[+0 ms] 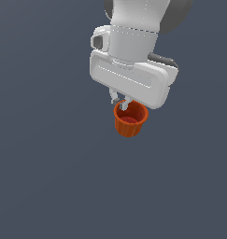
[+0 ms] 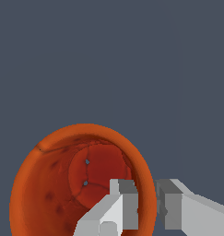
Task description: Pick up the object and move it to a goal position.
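Flat, even simulator light across both views; dull slate-grey background, no visible gradient. Gripper (image 1: 120, 103) body brightest, lit from above, underside greyer. Cup (image 1: 130, 119) evenly lit outside, darker red inside. No cast shadow visible below cup, no glare. Exterior view low-resolution, edges jagged around cup rim. Wrist view: cup (image 2: 62, 184) interior mottled, darker patches, rim brighter orange; finger (image 2: 125, 203) beside rim blocky, flat-shaded white and grey. No blur, no edge distortion.
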You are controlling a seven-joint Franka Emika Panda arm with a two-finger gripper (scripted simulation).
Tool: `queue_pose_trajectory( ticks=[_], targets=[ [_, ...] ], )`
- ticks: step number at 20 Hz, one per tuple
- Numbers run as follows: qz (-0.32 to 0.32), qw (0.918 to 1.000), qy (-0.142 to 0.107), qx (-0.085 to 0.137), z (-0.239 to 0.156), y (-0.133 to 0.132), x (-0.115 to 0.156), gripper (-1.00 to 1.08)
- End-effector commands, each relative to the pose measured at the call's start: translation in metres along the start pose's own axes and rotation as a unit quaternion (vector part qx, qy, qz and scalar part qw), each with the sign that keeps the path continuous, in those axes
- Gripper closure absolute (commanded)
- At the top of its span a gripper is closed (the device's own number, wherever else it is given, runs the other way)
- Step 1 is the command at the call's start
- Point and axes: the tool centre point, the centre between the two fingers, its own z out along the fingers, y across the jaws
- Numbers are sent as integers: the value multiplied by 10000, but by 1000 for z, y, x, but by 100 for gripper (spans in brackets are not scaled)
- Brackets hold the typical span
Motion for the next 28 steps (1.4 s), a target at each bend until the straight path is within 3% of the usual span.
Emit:
queue_pose_trajectory(
  ticks=[1, 14, 28],
  targets=[
    [0, 10000, 3, 5, -19, -5, 8, 108],
    [-9, 10000, 6, 4, -82, -27, 39, 108],
    [-5, 10000, 9, 0, -101, -34, 50, 108]
  ],
)
